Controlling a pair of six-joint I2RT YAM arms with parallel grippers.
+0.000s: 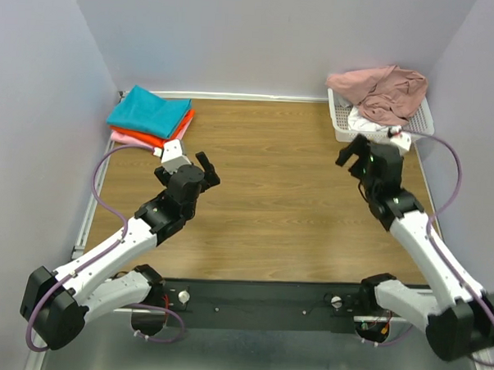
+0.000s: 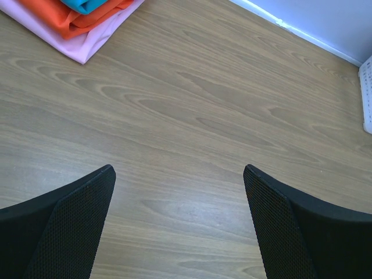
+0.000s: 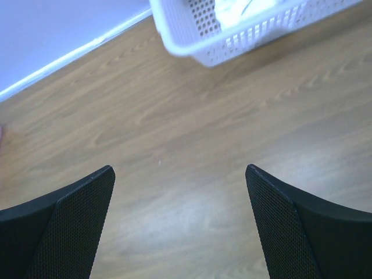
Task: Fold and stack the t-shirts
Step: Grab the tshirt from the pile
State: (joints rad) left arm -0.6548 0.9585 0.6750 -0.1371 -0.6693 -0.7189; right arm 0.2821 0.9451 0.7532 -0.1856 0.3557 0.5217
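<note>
We are looking at a wood-grain table point(image 1: 270, 211) boxed in by pale lavender walls point(image 1: 262, 38). At the far left corner a folded stack is sitting flat on the wood. A teal tee point(image 1: 148, 111) is lying on top, an orange-red tee point(image 1: 165, 138) is showing beneath it, and a pink tee point(image 1: 124, 135) is peeking out at the bottom.

Just on the near side of that stack the left gripper point(image 1: 186, 171) is hovering over bare wood, apart from the cloth. In its wrist view we are seeing both black fingers point(image 2: 70, 226) spread wide with only table between them, and the stack's corner is lying beyond at the upper left. A purple cable point(image 1: 99, 187) is looping along the left arm.

Moving right, the right gripper point(image 1: 359, 153) is hanging just in front of a white mesh basket point(image 1: 339, 130) at the far right corner. Its jaws are likewise standing wide apart and gripping nothing, with wood showing between them and the basket's near wall ahead in the wrist view.

A crumpled dusty-pink t-shirt point(image 1: 382, 88) is heaping over the basket's rim, unfolded. A white cloth point(image 1: 368, 123) is lying under it inside the basket.
</note>
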